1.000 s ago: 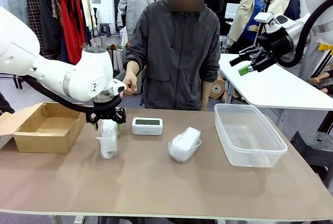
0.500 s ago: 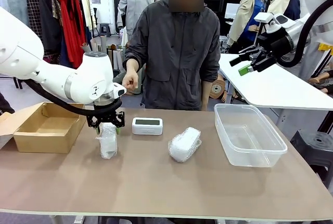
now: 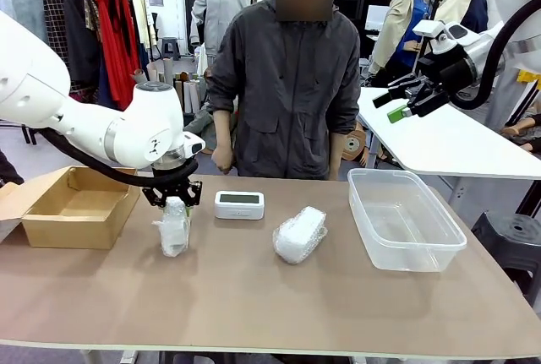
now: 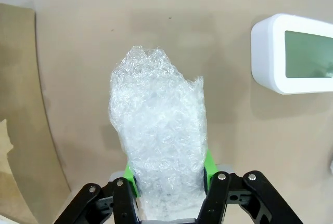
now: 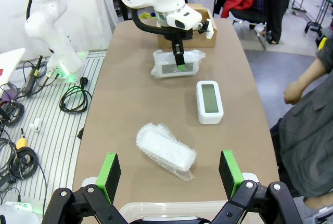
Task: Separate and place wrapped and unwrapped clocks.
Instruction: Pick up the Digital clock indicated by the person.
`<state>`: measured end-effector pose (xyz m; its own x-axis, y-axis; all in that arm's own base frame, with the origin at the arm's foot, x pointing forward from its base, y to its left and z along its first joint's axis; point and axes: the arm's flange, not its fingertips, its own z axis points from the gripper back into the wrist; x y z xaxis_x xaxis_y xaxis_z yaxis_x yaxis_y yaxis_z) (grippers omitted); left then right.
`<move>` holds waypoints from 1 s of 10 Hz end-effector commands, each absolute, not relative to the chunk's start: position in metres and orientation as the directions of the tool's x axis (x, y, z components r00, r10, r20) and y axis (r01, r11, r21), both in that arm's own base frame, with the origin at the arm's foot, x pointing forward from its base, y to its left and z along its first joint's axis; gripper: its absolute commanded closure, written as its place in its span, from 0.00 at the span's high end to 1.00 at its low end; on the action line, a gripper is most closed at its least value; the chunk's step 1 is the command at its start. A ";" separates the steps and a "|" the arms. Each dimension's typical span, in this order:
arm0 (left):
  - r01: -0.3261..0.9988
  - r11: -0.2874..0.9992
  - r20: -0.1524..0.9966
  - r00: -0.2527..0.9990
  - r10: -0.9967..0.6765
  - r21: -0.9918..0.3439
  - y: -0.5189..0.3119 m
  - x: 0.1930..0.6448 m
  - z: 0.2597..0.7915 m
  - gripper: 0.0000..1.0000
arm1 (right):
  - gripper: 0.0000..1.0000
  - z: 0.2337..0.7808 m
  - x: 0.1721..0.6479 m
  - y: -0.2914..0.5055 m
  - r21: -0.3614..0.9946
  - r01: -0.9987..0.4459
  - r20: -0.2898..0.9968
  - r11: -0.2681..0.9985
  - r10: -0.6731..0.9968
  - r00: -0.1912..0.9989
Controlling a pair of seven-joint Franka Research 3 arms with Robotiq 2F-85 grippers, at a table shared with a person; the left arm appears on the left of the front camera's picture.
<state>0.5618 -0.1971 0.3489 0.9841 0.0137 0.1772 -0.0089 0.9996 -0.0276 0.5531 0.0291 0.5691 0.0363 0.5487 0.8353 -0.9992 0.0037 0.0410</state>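
Wrapped clock point(image 3: 174, 230): on the table point(image 3: 254, 305) — pinched tight by left gripper point(image 3: 174, 201).
Right gripper point(image 3: 396, 111): raised, jaws wide apart — holding nothing.
Bare clock point(image 3: 239, 204): nearby.

We see a brown surface point(image 3: 254, 305) in a bright workshop: a clothes rack point(image 3: 84, 18) of hanging garments at far left, a white table point(image 3: 448, 144) at right, cables point(image 5: 70, 96) across the grated floor point(image 5: 57, 146).
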 end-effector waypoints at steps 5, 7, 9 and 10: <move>0.107 0.992 0.294 0.948 -0.122 0.068 -0.177 0.541 0.464 0.00 | 1.00 0.571 0.553 0.029 0.038 -0.999 0.834 0.003 0.551 0.033; 0.216 0.967 0.290 0.925 -0.246 0.133 -0.178 0.531 0.531 0.00 | 1.00 0.571 0.553 0.029 0.038 -0.999 0.834 0.003 0.551 0.033; 0.252 0.954 0.295 0.910 -0.291 0.164 -0.181 0.524 0.586 0.00 | 1.00 0.571 0.553 0.029 0.038 -0.999 0.834 0.003 0.551 0.033; 0.294 0.942 0.285 0.900 -0.330 0.163 -0.183 0.524 0.607 0.00 | 1.00 0.571 0.553 0.029 0.038 -0.999 0.834 0.003 0.551 0.033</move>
